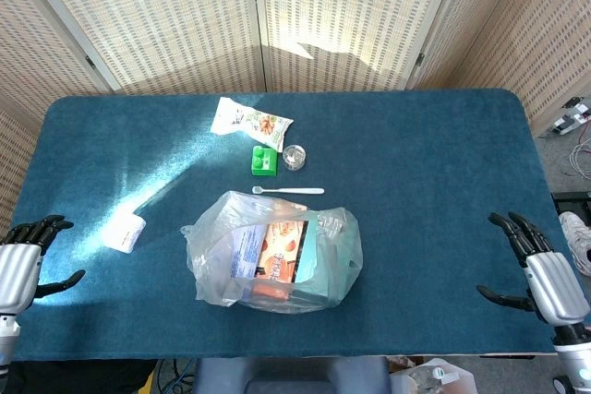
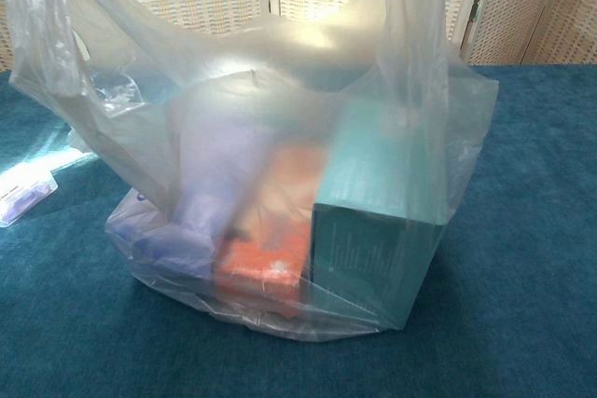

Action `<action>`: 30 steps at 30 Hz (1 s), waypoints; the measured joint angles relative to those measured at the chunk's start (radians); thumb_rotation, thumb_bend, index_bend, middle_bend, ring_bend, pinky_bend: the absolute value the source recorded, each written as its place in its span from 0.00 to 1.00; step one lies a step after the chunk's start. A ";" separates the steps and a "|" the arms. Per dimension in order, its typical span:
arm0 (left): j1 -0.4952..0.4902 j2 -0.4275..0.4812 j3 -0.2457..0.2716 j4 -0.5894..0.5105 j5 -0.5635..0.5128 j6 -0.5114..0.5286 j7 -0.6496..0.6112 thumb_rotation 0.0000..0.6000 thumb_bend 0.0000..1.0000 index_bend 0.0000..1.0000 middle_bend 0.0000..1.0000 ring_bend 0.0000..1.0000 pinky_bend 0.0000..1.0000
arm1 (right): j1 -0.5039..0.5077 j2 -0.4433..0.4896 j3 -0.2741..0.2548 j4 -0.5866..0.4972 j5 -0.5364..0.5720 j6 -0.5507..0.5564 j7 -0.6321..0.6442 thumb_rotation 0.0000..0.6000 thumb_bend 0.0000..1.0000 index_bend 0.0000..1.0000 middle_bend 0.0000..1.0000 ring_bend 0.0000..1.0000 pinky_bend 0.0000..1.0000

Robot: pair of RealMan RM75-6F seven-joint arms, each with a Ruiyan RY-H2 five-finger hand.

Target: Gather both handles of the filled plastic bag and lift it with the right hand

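Note:
A clear plastic bag (image 1: 273,251) stands on the blue table (image 1: 416,154) near its front edge, holding a teal box (image 2: 378,221), an orange packet (image 2: 266,249) and a purple-white item. The chest view shows the plastic bag (image 2: 233,90) close up, its handles rising out of frame at the top. My right hand (image 1: 538,268) hovers above the table's right front edge, fingers apart and empty, well away from the bag. At the left front edge my left hand (image 1: 28,256) is likewise open and empty. Neither hand appears in the chest view.
Behind the bag lie a white spoon (image 1: 288,190), a green block (image 1: 264,160), a small clear cup (image 1: 295,156) and a snack packet (image 1: 249,121). A white packet (image 1: 124,232) lies left of the bag. Folding screens stand behind the table.

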 measured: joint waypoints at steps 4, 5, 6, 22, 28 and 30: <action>0.003 -0.011 0.006 0.007 0.002 -0.001 -0.003 1.00 0.10 0.27 0.21 0.25 0.21 | -0.005 0.003 -0.007 -0.003 0.001 -0.002 0.001 1.00 0.04 0.00 0.14 0.03 0.12; 0.003 -0.013 0.007 0.008 0.002 -0.002 -0.005 1.00 0.10 0.27 0.21 0.25 0.21 | -0.006 0.004 -0.008 -0.004 0.001 -0.004 0.000 1.00 0.04 0.00 0.14 0.03 0.12; 0.003 -0.014 0.008 0.008 0.003 -0.002 -0.006 1.00 0.10 0.27 0.21 0.25 0.21 | -0.006 0.005 -0.009 -0.005 0.002 -0.005 0.000 1.00 0.04 0.00 0.14 0.03 0.12; -0.054 -0.059 -0.028 0.087 0.093 0.015 -0.168 1.00 0.10 0.21 0.21 0.25 0.21 | -0.006 0.004 0.000 -0.017 0.028 -0.019 -0.002 1.00 0.05 0.00 0.05 0.03 0.12; -0.106 -0.061 -0.057 0.089 0.136 0.010 -0.228 1.00 0.10 0.16 0.21 0.24 0.21 | -0.008 0.001 -0.002 -0.019 0.023 -0.016 -0.003 1.00 0.05 0.00 0.05 0.03 0.12; -0.120 -0.056 -0.062 0.077 0.147 0.004 -0.245 1.00 0.10 0.14 0.21 0.24 0.21 | -0.009 0.000 -0.003 -0.019 0.022 -0.015 -0.003 1.00 0.05 0.00 0.05 0.03 0.12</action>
